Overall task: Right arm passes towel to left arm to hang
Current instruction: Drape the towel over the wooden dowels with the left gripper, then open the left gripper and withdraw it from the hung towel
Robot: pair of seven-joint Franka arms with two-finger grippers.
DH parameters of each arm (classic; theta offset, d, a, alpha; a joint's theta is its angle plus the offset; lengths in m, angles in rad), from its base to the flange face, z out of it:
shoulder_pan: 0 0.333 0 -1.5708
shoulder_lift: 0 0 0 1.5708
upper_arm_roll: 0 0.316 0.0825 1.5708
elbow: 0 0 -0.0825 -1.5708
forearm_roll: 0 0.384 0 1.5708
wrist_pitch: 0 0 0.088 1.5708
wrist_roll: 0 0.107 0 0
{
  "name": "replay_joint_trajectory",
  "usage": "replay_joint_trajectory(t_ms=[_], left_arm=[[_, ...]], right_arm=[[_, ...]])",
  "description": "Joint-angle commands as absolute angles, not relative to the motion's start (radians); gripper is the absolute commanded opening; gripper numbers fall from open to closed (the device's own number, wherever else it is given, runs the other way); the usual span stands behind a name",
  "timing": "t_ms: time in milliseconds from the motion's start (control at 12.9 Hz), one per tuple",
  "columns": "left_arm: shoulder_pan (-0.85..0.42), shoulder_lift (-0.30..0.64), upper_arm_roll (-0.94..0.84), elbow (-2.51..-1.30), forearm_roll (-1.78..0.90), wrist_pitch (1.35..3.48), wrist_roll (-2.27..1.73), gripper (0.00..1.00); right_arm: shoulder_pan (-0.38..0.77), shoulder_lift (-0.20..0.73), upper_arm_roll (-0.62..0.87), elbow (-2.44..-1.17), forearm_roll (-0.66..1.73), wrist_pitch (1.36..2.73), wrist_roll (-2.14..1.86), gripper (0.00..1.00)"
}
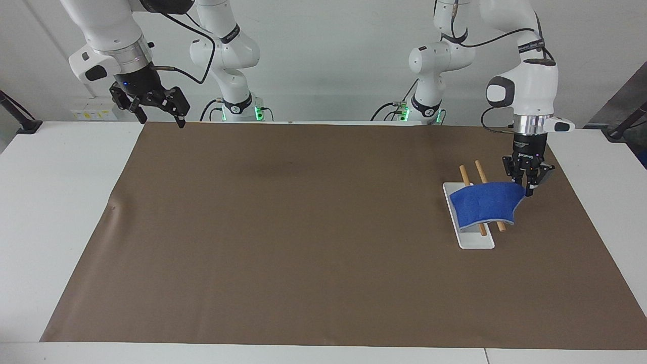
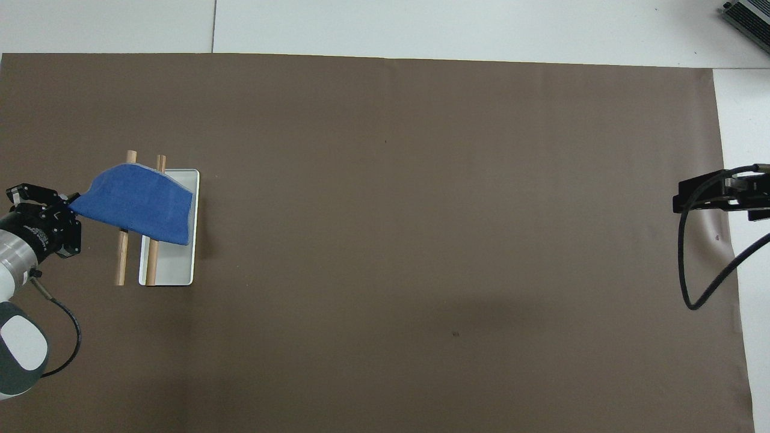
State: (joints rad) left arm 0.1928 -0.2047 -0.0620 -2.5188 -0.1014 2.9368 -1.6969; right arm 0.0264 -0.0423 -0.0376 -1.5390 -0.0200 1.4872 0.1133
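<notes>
The blue towel (image 1: 482,205) (image 2: 138,204) lies draped across two wooden rods (image 1: 479,169) (image 2: 122,264) of a small rack with a white base (image 1: 475,241) (image 2: 171,273), toward the left arm's end of the table. My left gripper (image 1: 526,188) (image 2: 72,211) points down at the towel's corner beside the rack. Its fingertips stand slightly parted, open, and the corner still touches them. My right gripper (image 1: 160,121) waits open and empty, raised over the mat's edge at the right arm's end.
A brown mat (image 1: 283,227) covers most of the white table (image 1: 55,202). The right arm's black cable (image 2: 692,288) hangs in a loop over the mat's edge. A grey device (image 2: 749,18) sits at the table's farthest corner.
</notes>
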Motion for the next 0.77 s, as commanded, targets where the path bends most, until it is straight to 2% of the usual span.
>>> replay_joint_trajectory(t_ms=[0, 77, 386, 541, 696], left_arm=[[0.222, -0.198, -0.072, -2.491, -0.081, 2.902, -1.721, 0.87], [0.224, -0.184, -0.071, -2.453, -0.081, 2.849, -1.718, 1.0], [0.236, -0.149, -0.071, -2.234, -0.078, 2.521, -1.694, 1.0], [0.204, -0.118, -0.075, -2.131, -0.077, 2.389, -1.611, 1.0], [0.132, -0.085, -0.075, -2.05, -0.057, 2.35, -1.591, 1.0]], right_arm=[[0.026, -0.064, -0.032, -1.571, -0.037, 1.529, 0.104, 1.0], [0.026, -0.066, -0.032, -1.572, -0.034, 1.519, 0.106, 1.0], [0.026, -0.071, -0.032, -1.583, -0.029, 1.511, 0.106, 1.0], [0.026, -0.072, -0.034, -1.585, -0.029, 1.508, 0.104, 1.0], [0.028, -0.074, -0.032, -1.585, -0.028, 1.503, 0.104, 1.0]])
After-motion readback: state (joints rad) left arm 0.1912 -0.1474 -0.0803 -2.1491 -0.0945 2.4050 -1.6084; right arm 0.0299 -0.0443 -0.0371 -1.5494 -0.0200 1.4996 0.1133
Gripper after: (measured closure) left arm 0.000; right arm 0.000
